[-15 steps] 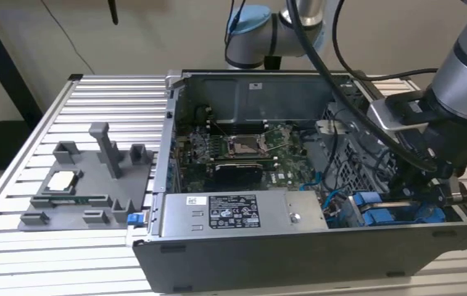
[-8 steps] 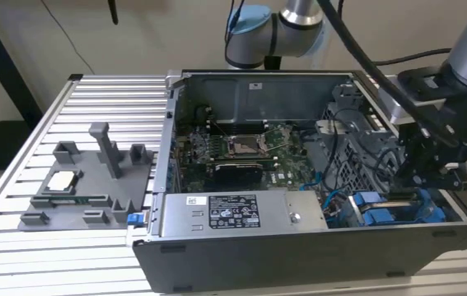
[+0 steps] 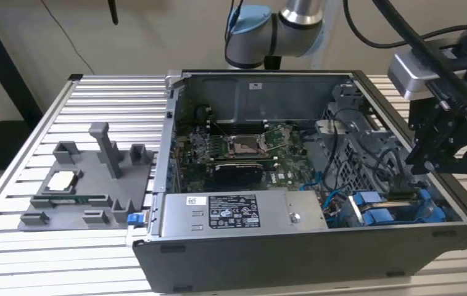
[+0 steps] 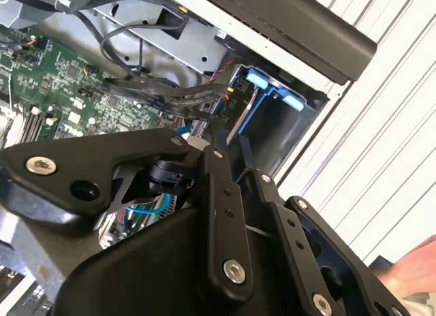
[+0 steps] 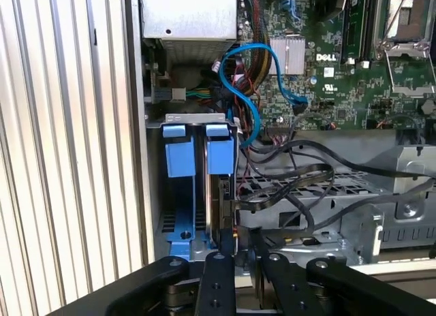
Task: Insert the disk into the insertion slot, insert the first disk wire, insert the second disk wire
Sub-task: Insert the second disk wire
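The disk [image 3: 398, 206], blue-caddied, sits edge-up in the insertion slot [image 3: 430, 213] at the near corner of the open computer case [image 3: 299, 246], on the exterior view's right; you can see its blue tabs [image 5: 219, 152] standing side by side in the bay in the first wrist view, with the grey power-supply box [image 3: 242, 213] just beside the bay. The claw [image 3: 451, 157] hangs directly over that bay, its black linkage bars [image 5: 218, 282] drawn close together above the disk's top edge in the first wrist view; whether the fingertips are clenched on a wire, pressing the disk, or released, you cannot tell, since the tips are hidden behind the linkage. Loose black cables [image 5: 300, 176] loop across the metal drive cage right next to the slot, and a light blue data cable [image 5: 248, 91] arcs from the motherboard [image 3: 242, 148] toward the bay. Hazards, as judged from this arrangement: the black cables lie close enough to snag on the claw; a connector offered at a slight tilt could jam or bend against the disk's edge; and the disk may not be fully seated, which a push from above could skew. The grey fixture tray [image 3: 85, 185] rests on the slatted desk [image 3: 19, 246], well apart from the work.
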Robot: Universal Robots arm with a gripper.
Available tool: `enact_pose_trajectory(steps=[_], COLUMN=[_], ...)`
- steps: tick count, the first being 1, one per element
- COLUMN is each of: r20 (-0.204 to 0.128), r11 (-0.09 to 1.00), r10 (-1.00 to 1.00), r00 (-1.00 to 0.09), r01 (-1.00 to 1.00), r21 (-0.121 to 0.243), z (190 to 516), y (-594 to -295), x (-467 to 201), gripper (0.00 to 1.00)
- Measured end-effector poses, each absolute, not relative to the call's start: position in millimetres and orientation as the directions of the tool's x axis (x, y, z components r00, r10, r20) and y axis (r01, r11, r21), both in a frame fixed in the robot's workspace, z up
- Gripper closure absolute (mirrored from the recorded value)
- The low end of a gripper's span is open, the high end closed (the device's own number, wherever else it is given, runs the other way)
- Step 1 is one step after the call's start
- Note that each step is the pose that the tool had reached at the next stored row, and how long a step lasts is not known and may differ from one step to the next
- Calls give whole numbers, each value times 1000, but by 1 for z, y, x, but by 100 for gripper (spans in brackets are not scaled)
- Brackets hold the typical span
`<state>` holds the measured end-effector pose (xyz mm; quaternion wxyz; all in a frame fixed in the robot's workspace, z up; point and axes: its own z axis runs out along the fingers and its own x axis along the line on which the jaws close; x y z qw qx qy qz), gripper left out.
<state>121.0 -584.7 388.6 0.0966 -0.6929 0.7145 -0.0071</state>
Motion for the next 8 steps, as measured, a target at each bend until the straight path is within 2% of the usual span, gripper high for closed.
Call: enact_pose_trajectory(steps=[8], r20=[-128], r11=[39], r10=[-992], r00=[-21], r01=[-989], r21=[-144], z=[389], y=[-585], x=[121], gripper=[76])
